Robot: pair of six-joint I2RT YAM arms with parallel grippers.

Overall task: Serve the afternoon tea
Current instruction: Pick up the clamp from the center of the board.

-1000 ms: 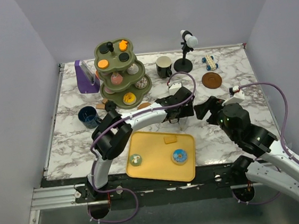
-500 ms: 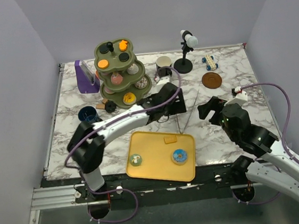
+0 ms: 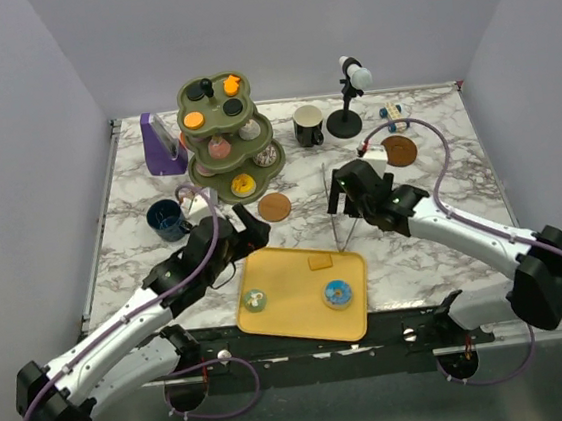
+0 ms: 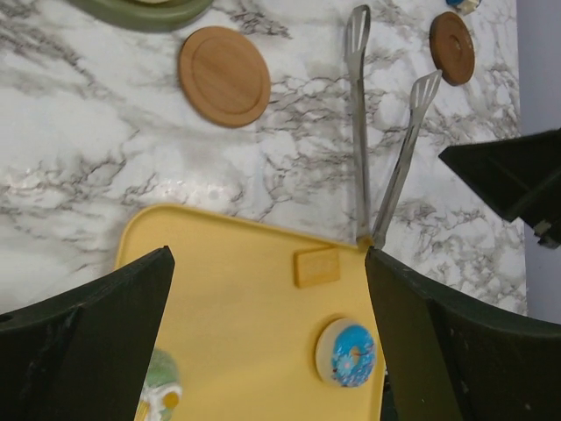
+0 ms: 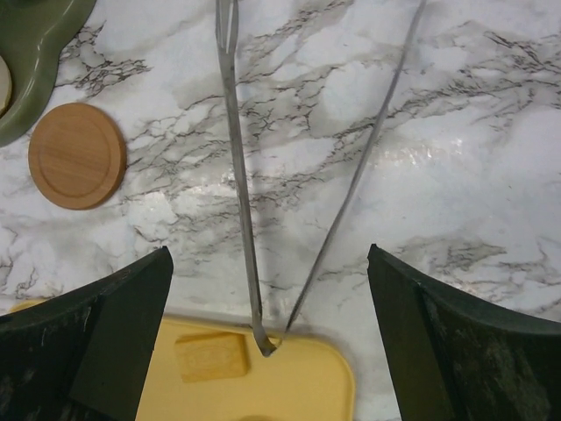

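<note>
The olive-green three-tier stand (image 3: 218, 137) holds several small toy pastries at the back left. The dark-blue mug (image 3: 165, 219) stands to its front left and the black cream-lined mug (image 3: 307, 124) to its right. One brown coaster (image 3: 275, 207) lies in front of the stand, another (image 3: 397, 151) at the right. On the yellow tray (image 3: 293, 320) lie a blue doughnut (image 4: 348, 353), a biscuit (image 4: 316, 267) and a green cupcake (image 3: 255, 299). My left gripper (image 3: 249, 236) hangs open over the tray's far left corner. My right gripper (image 3: 342, 189) is open above metal tongs (image 5: 241, 175).
The tongs (image 3: 347, 219) lie spread on the marble, their hinge resting on the tray's far rim. A purple wedge holder (image 3: 161, 143) stands at the back left. A black stand with a white ball top (image 3: 347, 93) and a small toy (image 3: 392, 112) are at the back right.
My left arm has pulled back from the table's middle to the near left, uncovering the coaster by the stand. My right arm has reached forward over the tongs. Both grippers opened wider.
</note>
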